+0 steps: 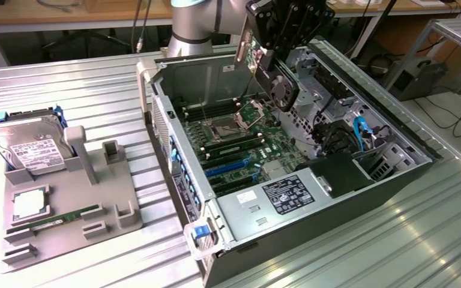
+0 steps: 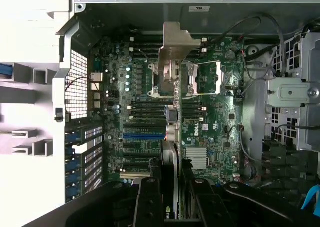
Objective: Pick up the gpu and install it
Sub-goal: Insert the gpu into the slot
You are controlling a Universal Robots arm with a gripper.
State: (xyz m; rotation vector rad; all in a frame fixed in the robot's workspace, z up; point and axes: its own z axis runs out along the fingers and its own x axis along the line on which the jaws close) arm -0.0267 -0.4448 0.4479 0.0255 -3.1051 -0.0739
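Observation:
The gpu [image 1: 280,84] hangs upright over the open computer case [image 1: 184,84], black shroud and round fan facing the exterior view's left and front, green board facing its right. My gripper [image 1: 275,48] is shut on the card's upper edge. In the wrist view the gpu [image 2: 171,152] runs edge-on between my two black fingers [image 2: 149,197], its silver end bracket [image 2: 173,42] farthest from the camera. The card hovers above the motherboard [image 2: 210,112], near the blue expansion slot [image 2: 142,135], clear of the board.
A grey fixture tray [image 1: 118,204] at the exterior view's left holds a silver hard drive [image 1: 30,147] and a green RAM stick [image 1: 54,217]. Inside the case sit a black duct [image 1: 338,171], cables and a drive cage [image 2: 295,94]. The table [image 1: 391,240] is ribbed metal.

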